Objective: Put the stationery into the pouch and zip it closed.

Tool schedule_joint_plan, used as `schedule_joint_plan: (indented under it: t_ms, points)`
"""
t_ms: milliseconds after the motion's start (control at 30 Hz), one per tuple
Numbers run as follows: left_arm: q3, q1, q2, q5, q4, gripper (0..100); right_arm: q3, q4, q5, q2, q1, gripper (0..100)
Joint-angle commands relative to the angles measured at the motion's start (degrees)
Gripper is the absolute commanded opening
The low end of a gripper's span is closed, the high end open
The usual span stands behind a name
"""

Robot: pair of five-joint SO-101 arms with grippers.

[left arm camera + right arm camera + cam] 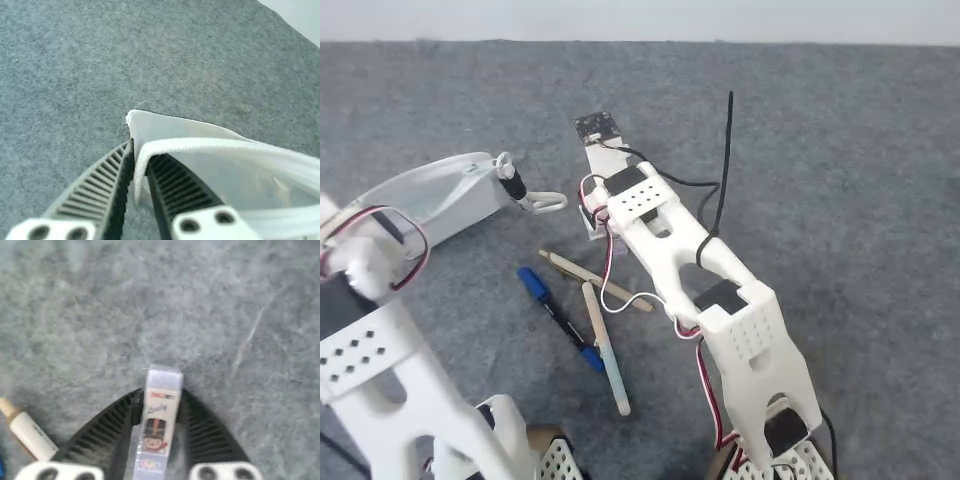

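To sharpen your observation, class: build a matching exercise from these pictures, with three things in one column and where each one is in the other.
Things:
1. pouch
2. eraser
3. blue pen

Places:
A. lying loose on the grey carpet
B. clamped between the fingers of the right gripper
C. rim pinched by the left gripper

Pairs: 1-C, 2-B, 3-A

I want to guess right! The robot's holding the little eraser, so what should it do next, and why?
Probably carry the eraser over to the pouch: the right fingers clamp the eraser, and the left fingers hold the pouch's edge.
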Motion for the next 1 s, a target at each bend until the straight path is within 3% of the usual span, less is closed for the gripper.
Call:
schedule_joint_plan:
  t_ms: [0, 967]
  points:
    - [0.04, -0.18, 0.35, 0.7, -1.67, 1, -1.76, 1.01, -0.44, -0.4, -0.66, 1.1]
    - [1.01, 2.29, 0.35, 0.7, -1.58, 1, -2.81, 26.95, -0.35, -23.78, -3.47, 0.6]
